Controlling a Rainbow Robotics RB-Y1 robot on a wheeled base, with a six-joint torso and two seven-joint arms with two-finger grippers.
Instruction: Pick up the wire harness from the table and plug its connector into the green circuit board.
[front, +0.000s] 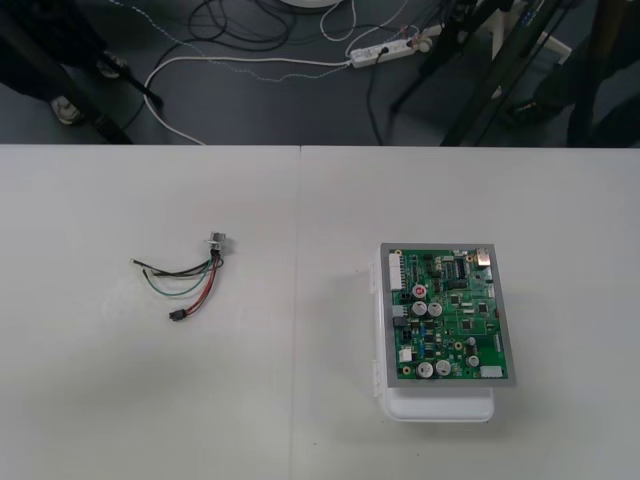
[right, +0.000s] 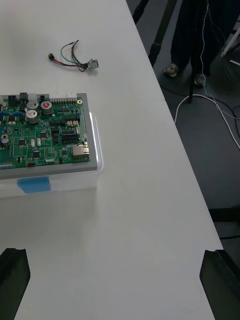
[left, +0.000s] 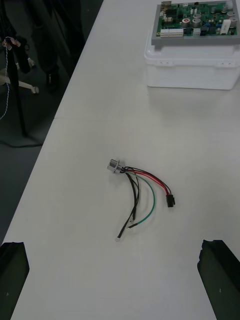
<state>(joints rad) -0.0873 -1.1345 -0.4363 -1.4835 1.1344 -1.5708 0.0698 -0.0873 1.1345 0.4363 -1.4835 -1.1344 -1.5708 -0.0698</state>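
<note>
Open table between harness and board

Black blocky fingers on left pincer, likewise right pincer

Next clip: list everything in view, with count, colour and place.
harness: one, red, black and green wires, on the table left of the board
plug: one, black, at one harness end, apart from the board
socket: one, metal, at the other end
board: one, green, on the base
base: one, white, on the table's right half
table: one, light
left end effector: one, black, open, above the table near the harness
right end effector: one, black, open, above the table near the base
</note>
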